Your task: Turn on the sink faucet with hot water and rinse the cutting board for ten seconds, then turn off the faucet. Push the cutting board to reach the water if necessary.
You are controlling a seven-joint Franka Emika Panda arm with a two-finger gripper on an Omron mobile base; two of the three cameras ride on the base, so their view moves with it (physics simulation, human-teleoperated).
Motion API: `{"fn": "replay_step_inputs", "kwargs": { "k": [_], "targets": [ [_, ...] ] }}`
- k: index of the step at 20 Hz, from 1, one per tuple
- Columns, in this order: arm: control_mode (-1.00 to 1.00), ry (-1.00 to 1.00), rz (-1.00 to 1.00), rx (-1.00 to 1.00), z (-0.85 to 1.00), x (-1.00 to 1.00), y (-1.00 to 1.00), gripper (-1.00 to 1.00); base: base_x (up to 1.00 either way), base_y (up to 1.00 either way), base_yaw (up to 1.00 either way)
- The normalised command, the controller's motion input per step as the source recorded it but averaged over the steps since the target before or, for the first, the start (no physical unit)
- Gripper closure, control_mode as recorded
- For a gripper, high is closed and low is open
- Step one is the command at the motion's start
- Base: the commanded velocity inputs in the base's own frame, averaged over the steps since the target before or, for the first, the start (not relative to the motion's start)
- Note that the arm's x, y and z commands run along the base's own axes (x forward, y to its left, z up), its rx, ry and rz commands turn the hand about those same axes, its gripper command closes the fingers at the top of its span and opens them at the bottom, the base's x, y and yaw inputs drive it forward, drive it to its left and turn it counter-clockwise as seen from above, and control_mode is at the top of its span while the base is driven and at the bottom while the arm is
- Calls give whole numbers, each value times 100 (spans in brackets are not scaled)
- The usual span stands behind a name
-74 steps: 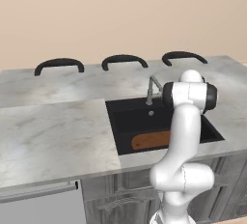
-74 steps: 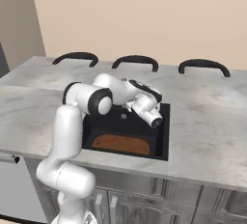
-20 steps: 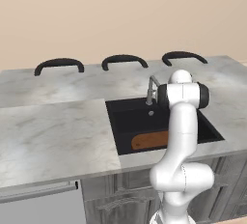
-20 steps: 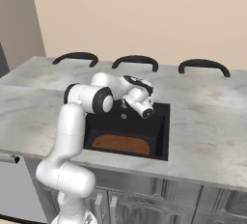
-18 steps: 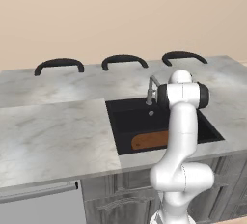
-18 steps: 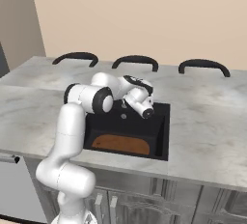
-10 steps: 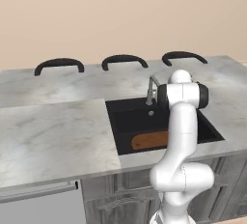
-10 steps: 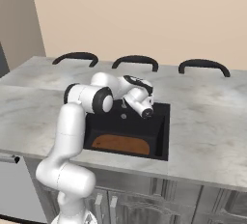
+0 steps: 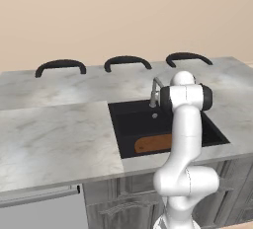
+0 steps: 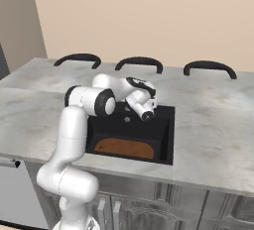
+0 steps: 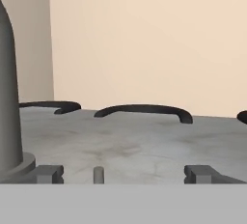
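Note:
The black sink (image 9: 129, 124) is set in the grey marble counter, and the orange-brown cutting board (image 9: 150, 144) lies flat on its floor along the near wall (image 10: 124, 148). At the basin's back edge stands the small grey sink faucet (image 9: 154, 93); no water shows at its spout. My gripper (image 11: 125, 174) hovers level with the faucet, open with nothing between its fingers, pointing at the back of the counter. The faucet's upright post (image 11: 9, 102) rises just left of my left fingertip (image 11: 48, 174). A small grey stub (image 11: 98, 174) sits between the fingertips.
The marble counter (image 9: 54, 139) spreads wide to the left of the sink. Three black curved chair backs (image 10: 77, 58) rise behind its far edge, against a beige wall. My own arm (image 9: 185, 139) stands over the basin's right part. Cabinet fronts lie below the counter.
Since a few seconds ago the hand has swung from over the basin's right side up and back toward the faucet. In the last second it barely moves; board unmoved.

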Motion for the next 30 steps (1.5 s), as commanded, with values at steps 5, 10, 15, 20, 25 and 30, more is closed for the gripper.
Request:
{"fn": "replay_step_inputs", "kwargs": {
  "k": [5,10,15,20,25,30],
  "targets": [
    [-100,0,-1,0,0,11,0,-100,0,0,0],
    [-100,0,0,0,0,0,0,-100,0,0,0],
    [-100,0,0,0,0,0,0,-100,0,0,0],
    [-100,0,0,0,-5,0,0,-100,0,0,0],
    [-100,0,0,0,-3,0,0,-100,0,0,0],
    [-100,0,0,0,0,1,0,-100,0,0,0]
  ]
}}
